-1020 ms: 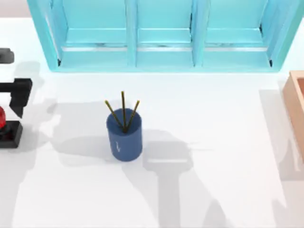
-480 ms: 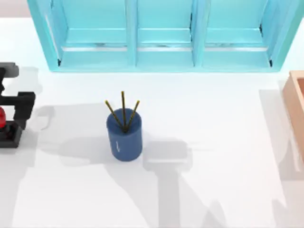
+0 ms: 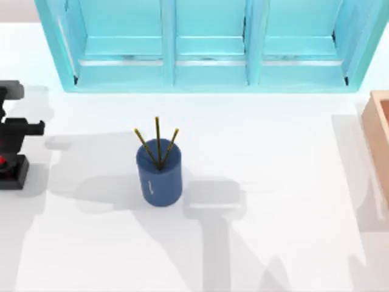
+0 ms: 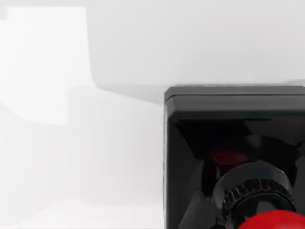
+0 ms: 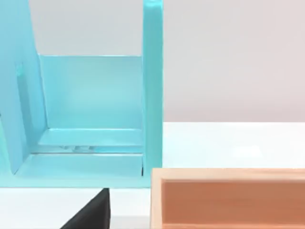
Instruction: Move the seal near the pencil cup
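The seal (image 3: 8, 169) sits at the frame's far left, well apart from the pencil cup (image 3: 159, 173); left gripper (image 3: 7, 137) directly above it, finger state unclear.

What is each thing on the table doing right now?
seal: standing upright at the table's left edge, far from the cup, red knob mostly covered from above.
left gripper: right over the seal, low on it.
pencil cup: upright near the middle, three pencils sticking out.
blue shelf: standing along the back, three open sections.
wooden box: sitting at the right edge, open on top.
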Motion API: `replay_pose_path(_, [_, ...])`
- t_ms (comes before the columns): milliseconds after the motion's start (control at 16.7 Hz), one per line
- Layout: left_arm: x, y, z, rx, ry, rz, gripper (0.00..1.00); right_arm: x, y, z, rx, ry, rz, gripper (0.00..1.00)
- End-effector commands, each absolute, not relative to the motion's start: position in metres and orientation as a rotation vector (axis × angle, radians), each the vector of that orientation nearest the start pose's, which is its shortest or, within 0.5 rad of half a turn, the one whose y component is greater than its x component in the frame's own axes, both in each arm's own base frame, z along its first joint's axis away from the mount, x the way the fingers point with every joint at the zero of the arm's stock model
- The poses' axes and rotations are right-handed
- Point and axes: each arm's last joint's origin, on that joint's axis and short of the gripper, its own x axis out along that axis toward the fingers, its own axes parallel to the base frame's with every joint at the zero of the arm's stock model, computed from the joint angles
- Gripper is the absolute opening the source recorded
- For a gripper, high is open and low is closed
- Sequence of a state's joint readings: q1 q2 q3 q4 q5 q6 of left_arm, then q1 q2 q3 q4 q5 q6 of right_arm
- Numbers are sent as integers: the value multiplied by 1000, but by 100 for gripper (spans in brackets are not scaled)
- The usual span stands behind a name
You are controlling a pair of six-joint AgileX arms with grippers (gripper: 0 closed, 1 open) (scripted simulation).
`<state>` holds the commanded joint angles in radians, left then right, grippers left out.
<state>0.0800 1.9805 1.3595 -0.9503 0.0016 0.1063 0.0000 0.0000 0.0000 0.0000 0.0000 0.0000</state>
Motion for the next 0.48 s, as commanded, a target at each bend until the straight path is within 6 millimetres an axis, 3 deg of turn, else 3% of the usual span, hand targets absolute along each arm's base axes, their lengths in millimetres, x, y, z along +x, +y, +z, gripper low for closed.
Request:
replay_pose_path(180, [364,32,149,15,1571,-16,2,106,-1,160,0,0,0,100])
replay_pose_path(480, [364,32,149,15,1571,-16,0,106,-1,160,0,0,0,100])
